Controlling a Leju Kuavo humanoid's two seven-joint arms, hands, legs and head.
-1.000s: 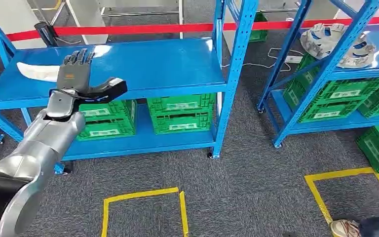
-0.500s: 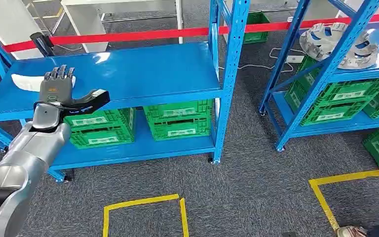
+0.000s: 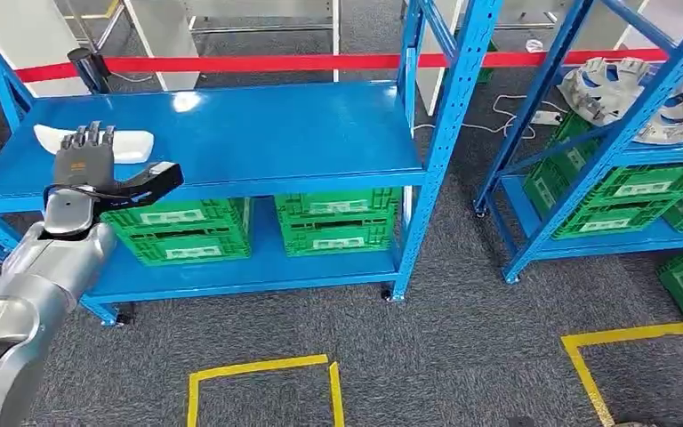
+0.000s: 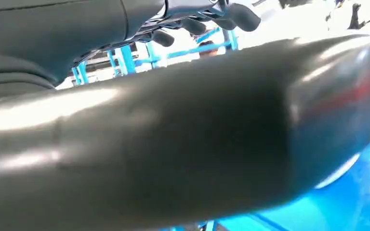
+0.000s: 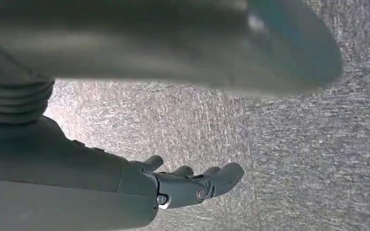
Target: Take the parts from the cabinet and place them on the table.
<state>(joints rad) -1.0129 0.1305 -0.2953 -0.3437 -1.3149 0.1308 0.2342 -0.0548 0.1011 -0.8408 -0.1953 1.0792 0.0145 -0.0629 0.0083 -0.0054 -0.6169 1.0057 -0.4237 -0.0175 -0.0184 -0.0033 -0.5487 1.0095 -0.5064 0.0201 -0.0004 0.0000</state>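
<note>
A white curved part (image 3: 133, 142) lies at the left end of the blue cabinet's top shelf (image 3: 258, 133). My left hand (image 3: 89, 169) is raised in front of it, fingers straight and thumb spread, holding nothing; its fingers cover the middle of the part. In the left wrist view the thumb (image 4: 173, 144) is huge and blurred, with fingertips (image 4: 231, 12) beyond it and the blue shelf (image 4: 347, 202) below. My right hand (image 5: 192, 185) hangs over grey carpet, fingers loosely extended and empty. A round silver part (image 3: 631, 93) rests on the neighbouring rack at the right.
Green crates (image 3: 258, 222) fill the lower shelf, with more (image 3: 631, 191) under the right rack. A blue upright post (image 3: 449, 116) stands between the racks. Red barrier tape (image 3: 302, 62) runs behind. Yellow floor squares (image 3: 262, 387) mark the grey carpet.
The whole view has shifted as the camera moved. My left hand has sunk lower and to the left in the picture, now covering the white part's middle.
</note>
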